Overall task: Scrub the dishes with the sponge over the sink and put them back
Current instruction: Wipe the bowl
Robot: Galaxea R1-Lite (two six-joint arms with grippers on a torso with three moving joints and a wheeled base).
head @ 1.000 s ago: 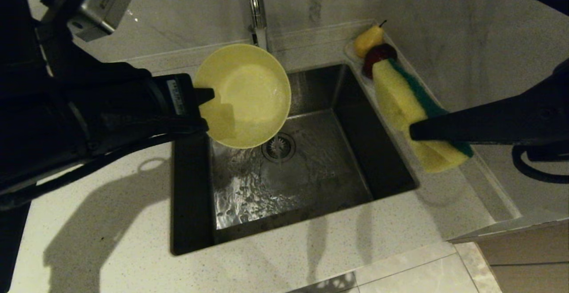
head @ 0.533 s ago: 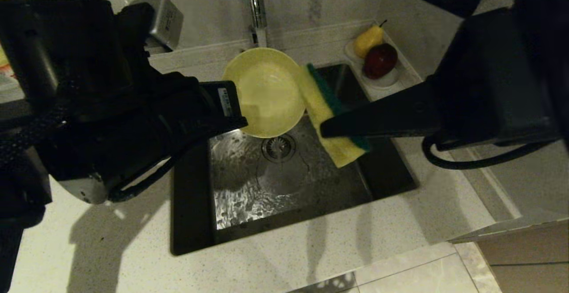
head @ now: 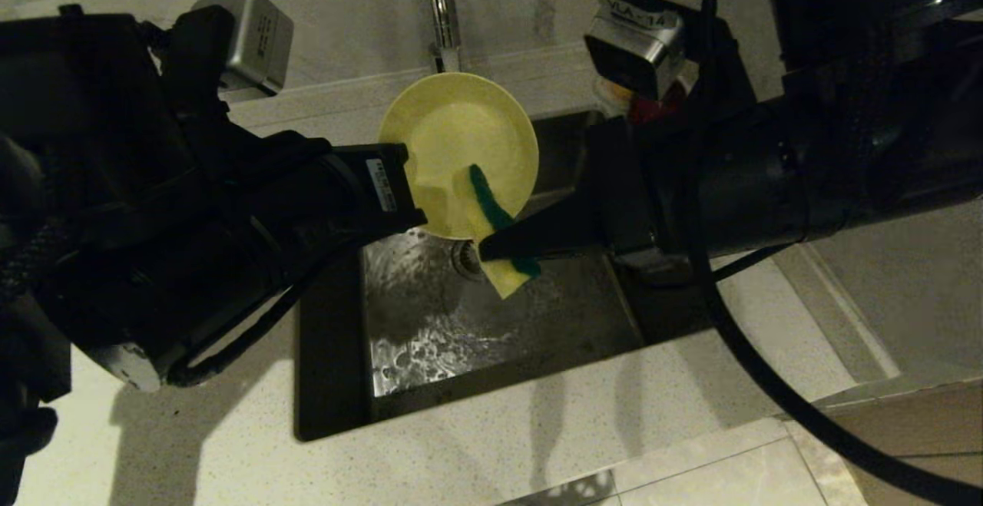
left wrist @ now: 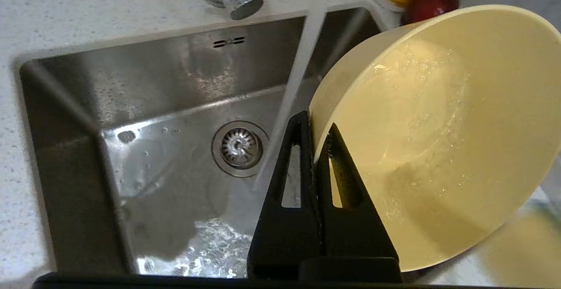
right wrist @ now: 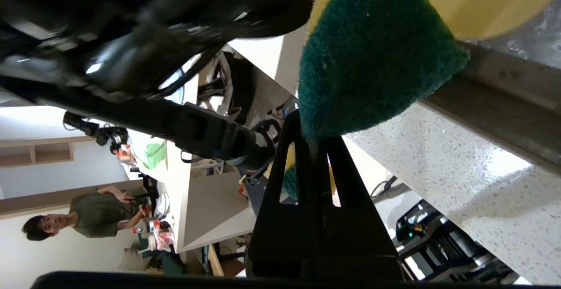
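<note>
Head view: the right hand (head: 491,249) has swung in from beside the sink (head: 491,322), bringing the sponge (head: 495,237) against the yellow bowl (head: 461,145), so scrubbing looks to be starting.

Left wrist view: the left hand (left wrist: 313,122) is pinched tight on the bowl's rim over the basin.

Right wrist view: the right hand is clamped on the sponge, green side showing.
</note>
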